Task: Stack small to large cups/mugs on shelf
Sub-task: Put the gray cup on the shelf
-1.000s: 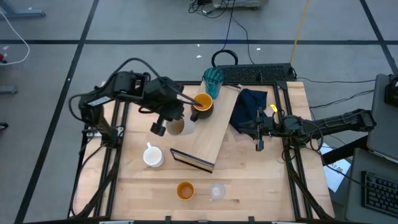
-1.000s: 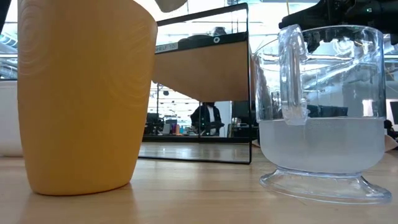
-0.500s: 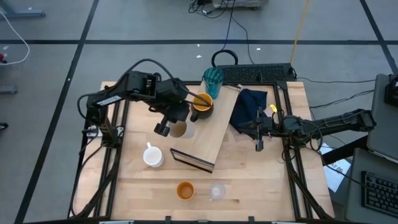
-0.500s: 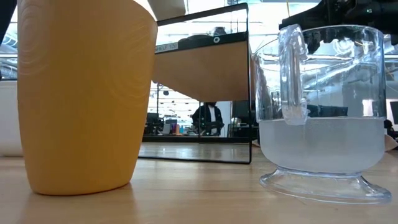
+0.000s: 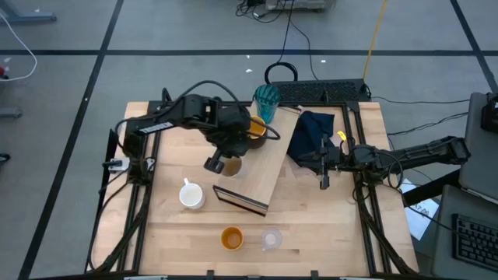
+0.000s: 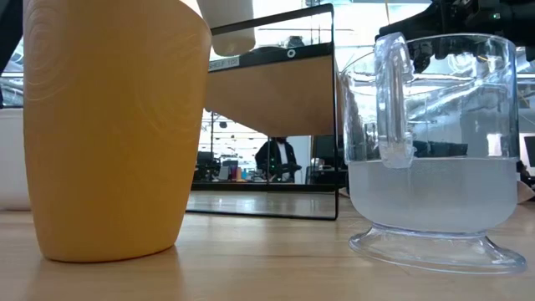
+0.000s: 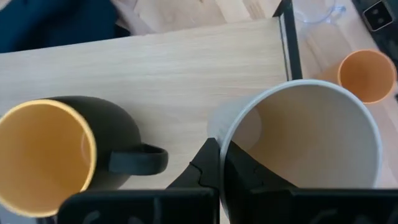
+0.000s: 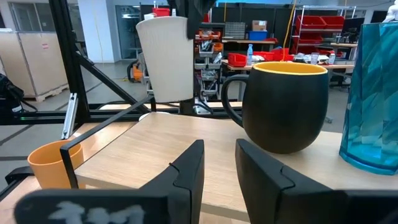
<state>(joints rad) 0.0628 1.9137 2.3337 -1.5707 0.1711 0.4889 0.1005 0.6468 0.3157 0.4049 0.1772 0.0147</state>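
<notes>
My left gripper [image 5: 233,154] is shut on the beige cup [image 5: 230,165] and holds it above the left part of the light-wood shelf [image 5: 268,159]. Close beside it, the dark mug with the yellow inside [image 5: 253,129] stands on the shelf, with the teal tumbler [image 5: 267,102] behind it. The white mug [image 5: 191,194] stands on the table left of the shelf. The orange cup [image 5: 231,237] and the clear glass [image 5: 271,239] stand near the front edge. My right gripper [image 5: 315,162] waits open at the shelf's right side, pointing level toward the cups. My left gripper pinches the beige cup's rim [image 7: 225,144], on the side nearest the dark mug, with one finger inside the cup and one outside. The fingers [image 7: 208,163] come steeply from above. The cup [image 8: 165,59] hangs upright, its base clear of the shelf.
A navy cloth [image 5: 313,134] lies bunched at the shelf's far right corner, next to my right arm. A black keyboard [image 5: 323,91] sits at the table's far edge. The shelf's dark end edge [image 5: 240,201] faces the front. Bare shelf surface shows in front of the dark mug.
My left gripper has carried the beige cup toward the table's right and downward, from beside the shelf's left edge to over the board, near the dark mug. The cup has stayed upright, and the gripper has tipped a little steeper.
</notes>
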